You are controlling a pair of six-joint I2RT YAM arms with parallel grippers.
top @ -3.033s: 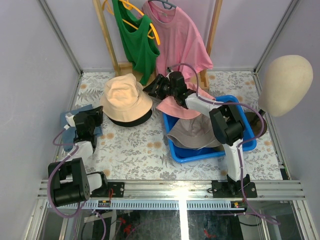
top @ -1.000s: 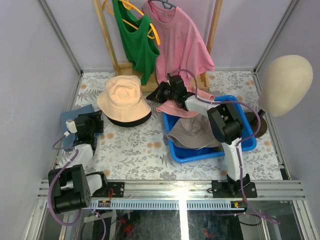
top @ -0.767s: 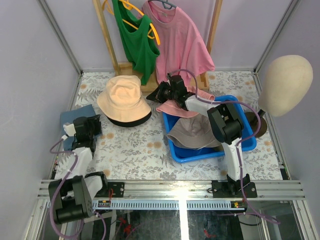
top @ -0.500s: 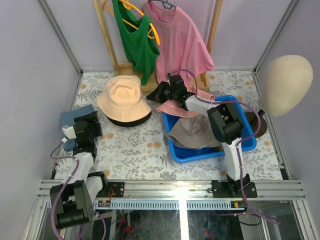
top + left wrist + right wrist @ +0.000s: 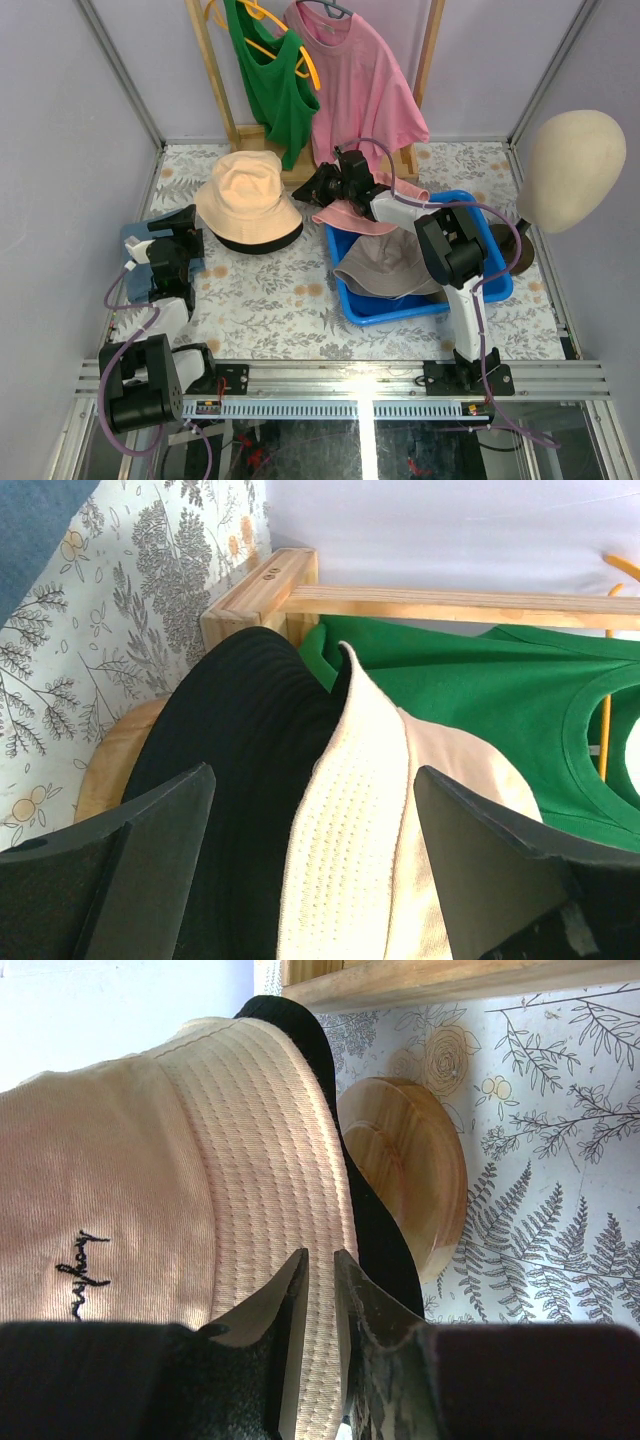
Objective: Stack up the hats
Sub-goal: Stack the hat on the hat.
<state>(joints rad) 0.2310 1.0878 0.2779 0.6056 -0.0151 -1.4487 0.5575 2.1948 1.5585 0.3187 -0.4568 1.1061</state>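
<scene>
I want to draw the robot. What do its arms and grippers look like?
The left arm and right arm are white tubes with chunky black joints; a thin purple cable loops along each. The left gripper has wide, dark grey fingers. The right gripper has similar dark ones.

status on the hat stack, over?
Left gripper open, empty, by blue cloth. Right gripper slightly open at brim of beige hat. It sits on black hat; pink hat, grey hat at blue bin.

Bright even light; faint shadows; focus sharp
</scene>
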